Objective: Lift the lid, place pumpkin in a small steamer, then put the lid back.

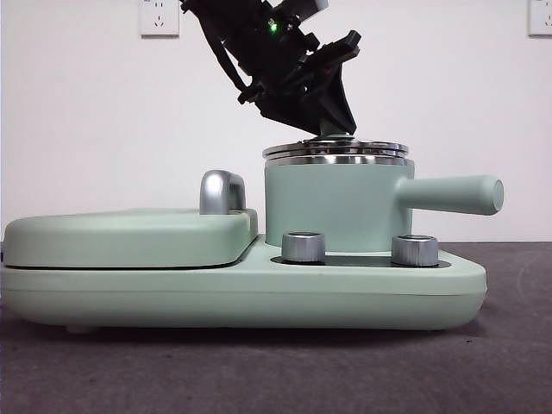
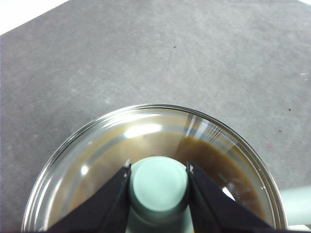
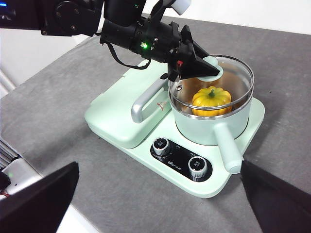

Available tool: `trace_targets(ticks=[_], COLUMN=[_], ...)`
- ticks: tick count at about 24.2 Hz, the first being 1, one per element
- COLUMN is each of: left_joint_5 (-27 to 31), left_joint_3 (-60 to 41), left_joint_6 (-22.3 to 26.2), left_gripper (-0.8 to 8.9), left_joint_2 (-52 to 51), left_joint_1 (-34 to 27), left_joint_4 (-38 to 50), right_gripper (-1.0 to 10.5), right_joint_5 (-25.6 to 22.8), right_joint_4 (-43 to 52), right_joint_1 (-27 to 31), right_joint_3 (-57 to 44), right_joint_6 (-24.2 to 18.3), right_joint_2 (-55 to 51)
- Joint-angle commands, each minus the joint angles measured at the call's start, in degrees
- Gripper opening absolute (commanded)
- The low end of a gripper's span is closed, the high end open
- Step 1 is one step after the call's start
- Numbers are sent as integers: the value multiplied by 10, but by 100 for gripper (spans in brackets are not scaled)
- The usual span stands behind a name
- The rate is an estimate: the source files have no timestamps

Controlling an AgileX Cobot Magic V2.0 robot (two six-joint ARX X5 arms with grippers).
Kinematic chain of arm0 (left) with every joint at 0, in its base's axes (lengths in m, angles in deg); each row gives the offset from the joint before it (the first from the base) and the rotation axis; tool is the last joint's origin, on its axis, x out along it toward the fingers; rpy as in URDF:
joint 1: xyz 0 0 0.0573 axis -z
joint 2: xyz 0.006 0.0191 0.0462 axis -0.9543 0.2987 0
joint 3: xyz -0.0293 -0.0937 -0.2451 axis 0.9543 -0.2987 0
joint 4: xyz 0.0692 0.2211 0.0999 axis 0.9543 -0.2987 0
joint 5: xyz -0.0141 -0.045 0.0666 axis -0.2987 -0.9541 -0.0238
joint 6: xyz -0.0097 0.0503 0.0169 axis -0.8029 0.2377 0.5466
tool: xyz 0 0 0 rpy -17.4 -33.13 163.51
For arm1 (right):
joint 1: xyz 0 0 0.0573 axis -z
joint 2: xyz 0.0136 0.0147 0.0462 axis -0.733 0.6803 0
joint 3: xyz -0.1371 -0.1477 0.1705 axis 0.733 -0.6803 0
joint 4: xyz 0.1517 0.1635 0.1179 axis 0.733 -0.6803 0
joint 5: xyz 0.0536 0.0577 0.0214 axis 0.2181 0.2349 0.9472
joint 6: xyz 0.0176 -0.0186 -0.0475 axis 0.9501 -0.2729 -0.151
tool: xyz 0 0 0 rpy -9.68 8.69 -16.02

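**One knob between my jaws, lid flat on the pot**

My left claw (image 2: 159, 187) is clamped on the mint knob of the lid (image 1: 336, 149), centre of the front view. The lid sits on the small steamer (image 1: 332, 207) directly below, the pumpkin (image 3: 211, 100) inside under the glass. My right claw (image 3: 160, 204) waits well apart, jaws wide.

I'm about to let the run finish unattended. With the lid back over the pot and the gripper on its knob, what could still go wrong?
1. The left gripper grips the knob of the lid; pulling away before opening could drag the lid off the small steamer.
2. In the front view the lid's rim looks level, but it may still not be fully seated.
3. The pumpkin sits high in the pot; its stem might touch the glass.
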Motion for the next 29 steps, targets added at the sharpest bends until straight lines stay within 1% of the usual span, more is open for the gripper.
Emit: trace_targets(ticks=[1, 6, 11, 19, 21, 22, 23, 24, 25, 26, 27, 29], left_joint_5=[-3, -3, -3, -3, -3, -3, -3, -3, -3, -3, -3, -3], left_joint_3=[18, 18, 18, 18, 18, 18, 18, 18, 20, 27, 38, 67], left_joint_6=[1, 15, 19, 32, 32, 32, 32, 32, 32, 32, 30, 27], left_gripper=[80, 81, 81, 83, 102, 150, 253, 393, 491, 558, 578, 577], left_joint_2=[15, 15, 15, 15, 15, 15, 15, 15, 15, 15, 15, 12], left_joint_1=[12, 16, 16, 20, 19, 19, 19, 19, 19, 18, 18, 17], left_joint_4=[6, 0, -32, -39, -39, -39, -37, -32, -31, -36, -46, -79], right_gripper=[526, 526, 526, 526, 526, 526, 526, 526, 526, 526, 526, 526], right_joint_5=[-2, -2, -3, -6, -6, -7, -6, -7, -7, -7, -6, -6], right_joint_4=[6, 6, 6, 6, 6, 6, 6, 6, 6, 6, 6, 5], right_joint_1=[-4, -4, -4, -4, -4, -4, -4, -4, -4, -4, -4, -4], right_joint_3=[6, 6, 6, 6, 6, 6, 6, 6, 6, 6, 6, 6], right_joint_6=[12, 20, 27, 31, 31, 31, 31, 31, 31, 31, 31, 31], right_joint_2=[2, 2, 2, 2, 2, 2, 2, 2, 2, 2, 2, 2])
